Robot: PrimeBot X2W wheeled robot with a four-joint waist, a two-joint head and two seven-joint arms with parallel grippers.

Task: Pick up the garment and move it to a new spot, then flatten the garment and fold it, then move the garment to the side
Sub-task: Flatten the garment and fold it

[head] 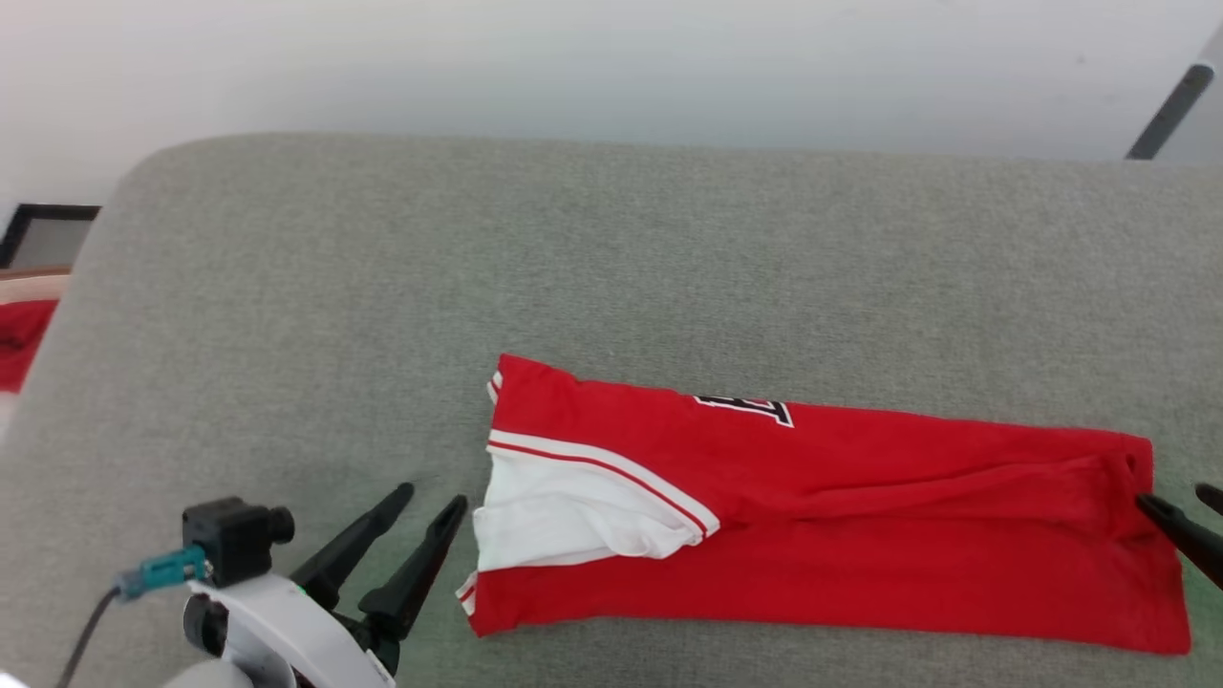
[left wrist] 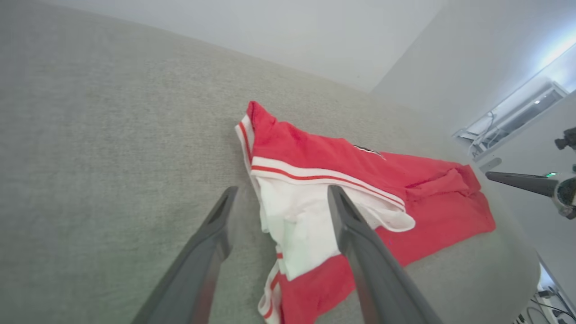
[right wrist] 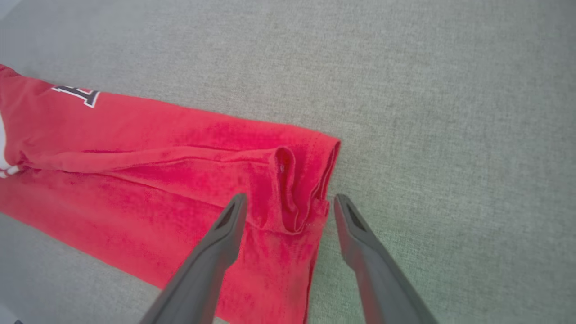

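The garment (head: 860,535) is a red shirt lying in a long folded strip across the grey cushion (head: 573,268). A white sleeve with red-and-white trim lies on its left end, and part of a black number shows at its far edge. My left gripper (head: 432,497) stands open just left of the sleeve end. In the left wrist view its fingers straddle the garment's (left wrist: 315,153) left edge, holding nothing. My right gripper (head: 1172,495) is open at the bunched right end. In the right wrist view its fingertips (right wrist: 240,200) flank the hem of the garment (right wrist: 135,148).
The cushion's rounded edge falls away at the left, where a red object (head: 19,334) and a dark frame (head: 38,229) sit beyond it. A dark bar (head: 1170,110) leans at the top right. Bare cushion stretches behind the garment.
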